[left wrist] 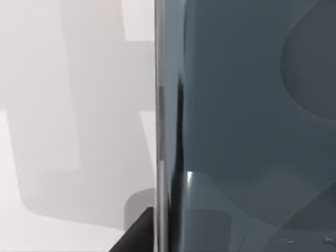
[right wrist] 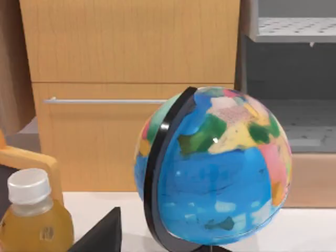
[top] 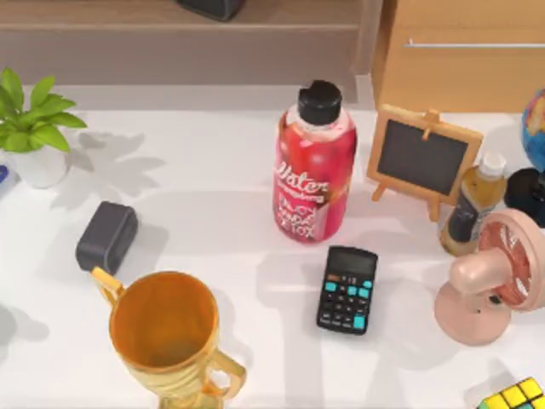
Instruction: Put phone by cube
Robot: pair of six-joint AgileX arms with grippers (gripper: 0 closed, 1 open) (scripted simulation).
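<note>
The phone (left wrist: 252, 121), a slate blue-grey slab, fills the left wrist view at very close range, so it is judged to be at the left gripper; where it sits over the white tabletop (top: 213, 213) cannot be told. Jaw state of either gripper: cannot tell. The cube (top: 516, 397) lies at the tabletop's front right corner, in front of the black calculator (top: 347, 289) and pink fan (top: 494, 281). Step judged: carrying. Next: travel rightward, setting the phone beside the cube.

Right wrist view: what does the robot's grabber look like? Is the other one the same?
The piece of the right gripper in view is a plain matte black wedge with flat sides and a pointed corner. The piece of the left gripper is plain black too, with a slanted edge.
</note>
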